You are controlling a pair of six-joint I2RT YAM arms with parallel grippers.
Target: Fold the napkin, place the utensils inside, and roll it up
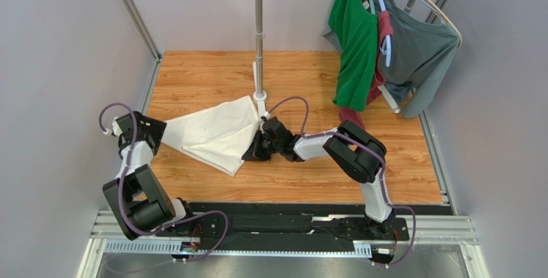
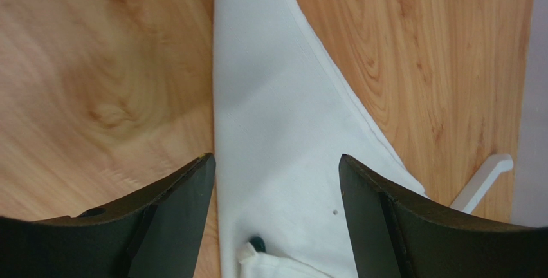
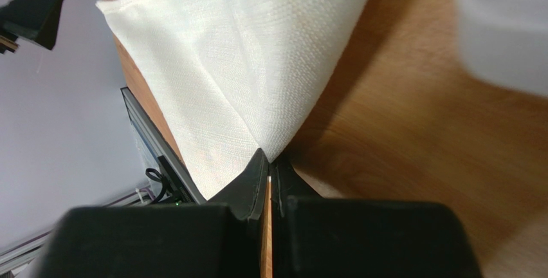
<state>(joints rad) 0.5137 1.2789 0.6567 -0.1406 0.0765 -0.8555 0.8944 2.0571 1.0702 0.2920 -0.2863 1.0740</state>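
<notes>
The white napkin point(image 1: 215, 133) lies folded into a rough triangle on the wooden table point(image 1: 309, 175), narrowing toward the left. My left gripper point(image 1: 156, 133) is open over its narrow left end, and the cloth point(image 2: 283, 130) runs between the two fingers. At a small fold near that wrist a black tip point(image 2: 258, 243) pokes out of the cloth; the rest of the utensils is hidden. My right gripper point(image 1: 253, 152) is shut on the napkin's right edge. In the right wrist view the fingertips point(image 3: 269, 162) pinch a point of the cloth point(image 3: 244, 53), held slightly off the wood.
A white pole stand point(image 1: 259, 40) rises just behind the napkin, its foot point(image 2: 484, 180) near the cloth. A green shirt point(image 1: 354, 46) and a grey shirt point(image 1: 421, 53) hang at the back right. Metal frame rails point(image 1: 149, 91) border the table.
</notes>
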